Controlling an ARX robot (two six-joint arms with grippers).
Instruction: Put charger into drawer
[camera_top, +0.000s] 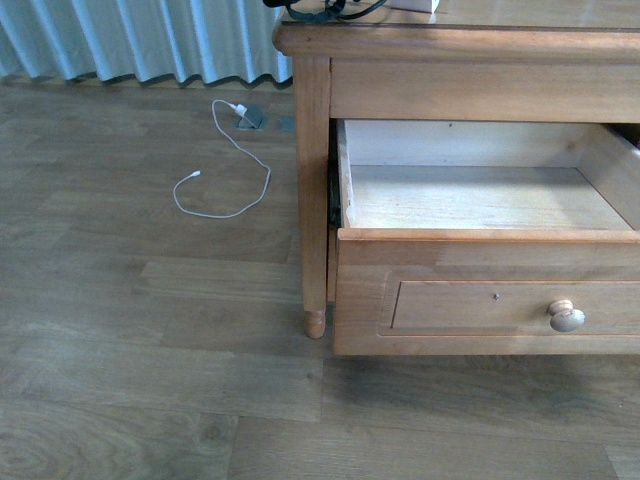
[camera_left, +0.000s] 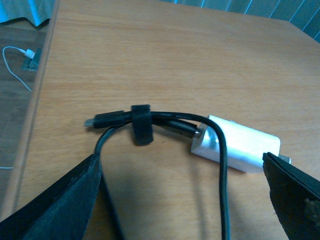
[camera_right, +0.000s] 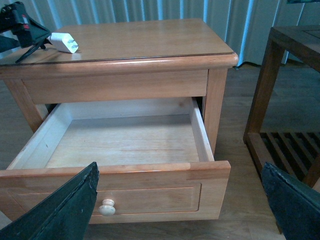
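The charger (camera_left: 240, 142), a white adapter with a coiled black cable held by a black strap (camera_left: 141, 124), lies on the nightstand top. My left gripper (camera_left: 180, 159) is open right over it, one finger on each side, touching nothing. In the right wrist view the charger (camera_right: 63, 42) lies at the far left corner of the top, with the left gripper (camera_right: 20, 25) beside it. The drawer (camera_top: 480, 305) is pulled out, its pale interior bare. My right gripper (camera_right: 180, 170) is open and empty in front of the drawer front (camera_right: 150, 197).
A thin white cable (camera_top: 225, 160) lies on the wood floor left of the nightstand, near a floor socket (camera_top: 250, 118) and a curtain (camera_top: 150, 40). A second wooden table (camera_right: 295, 45) stands beside the nightstand. The round knob (camera_top: 566, 316) sticks out from the drawer front.
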